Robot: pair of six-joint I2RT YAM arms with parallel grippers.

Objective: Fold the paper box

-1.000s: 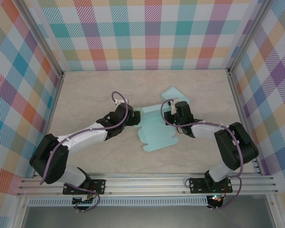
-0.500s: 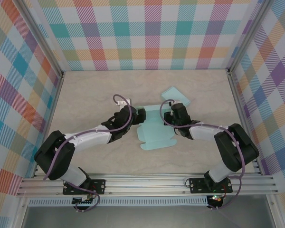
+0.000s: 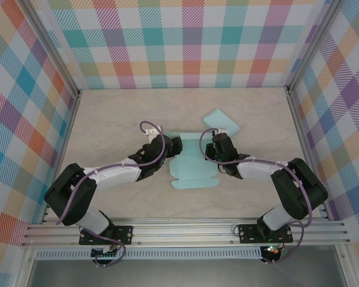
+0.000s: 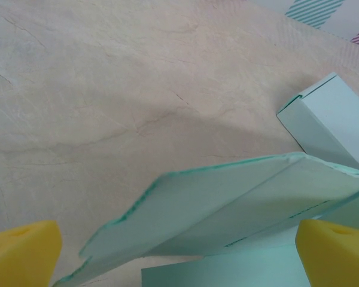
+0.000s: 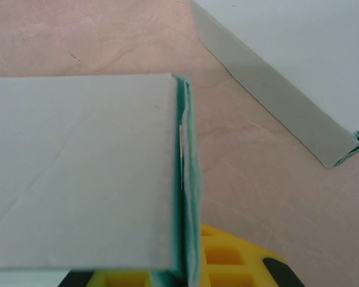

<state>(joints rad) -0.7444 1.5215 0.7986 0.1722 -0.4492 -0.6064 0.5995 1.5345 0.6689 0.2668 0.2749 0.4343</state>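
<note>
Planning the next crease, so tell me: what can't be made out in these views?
Top view: fingertips of left gripper and right gripper, hidden by their own wrists.
Right wrist view: one finger, behind the paper box panel.
Left wrist view: folded box, cut by the right edge.

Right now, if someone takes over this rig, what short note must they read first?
Left jaws: wide open, a raised flap of the paper box between them, not gripped.
Right jaws: shut on an upturned edge of the paper box.
Box: mid-table, mostly flat; another teal box, already shaped, lies just beyond it.
Done: panels lifted at most.
Left: nearly all the folding.
</note>
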